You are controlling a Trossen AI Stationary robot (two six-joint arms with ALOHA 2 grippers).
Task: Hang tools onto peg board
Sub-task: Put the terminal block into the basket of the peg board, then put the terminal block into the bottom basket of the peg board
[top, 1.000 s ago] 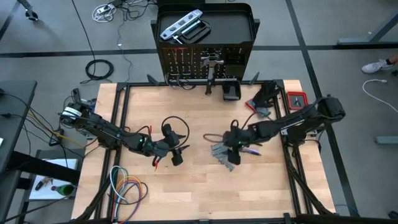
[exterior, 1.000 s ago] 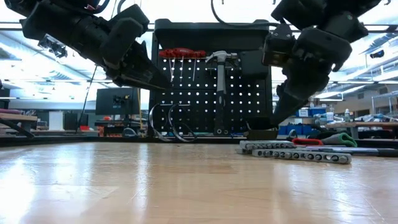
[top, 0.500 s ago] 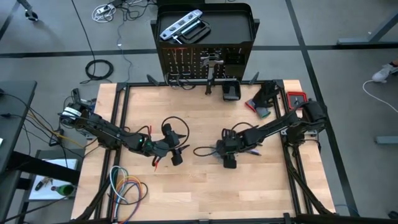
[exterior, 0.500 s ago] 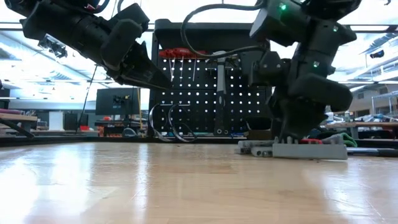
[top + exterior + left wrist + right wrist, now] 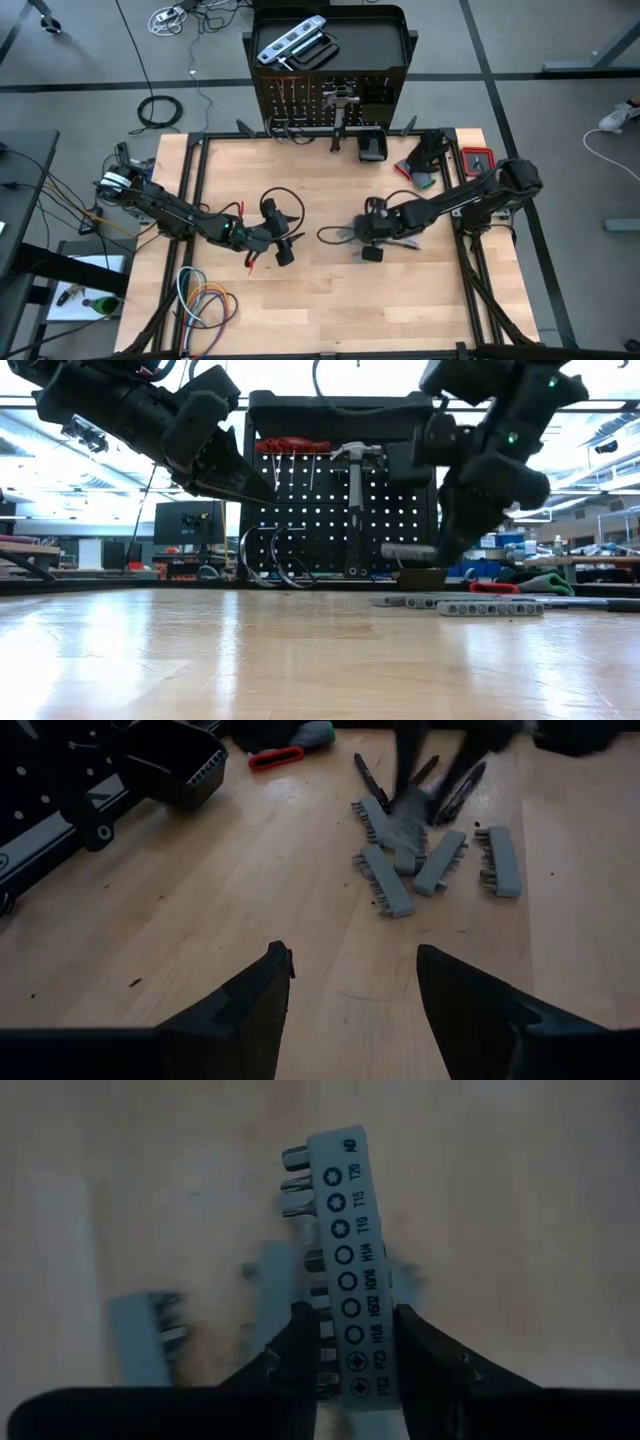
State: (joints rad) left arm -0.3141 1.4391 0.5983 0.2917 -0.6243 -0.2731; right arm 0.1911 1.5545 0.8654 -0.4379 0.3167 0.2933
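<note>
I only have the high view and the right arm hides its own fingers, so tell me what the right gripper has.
Observer: In the right wrist view the right gripper is shut on one end of a grey bit holder with printed size labels.
Operator: Report whether it is off the table.
Observer: The low view shows it held roughly level, clear above the tabletop.
Operator: Now check the left gripper.
Observer: Its wrist view shows the left gripper open, with nothing between its fingers and only bare wood beneath.
</note>
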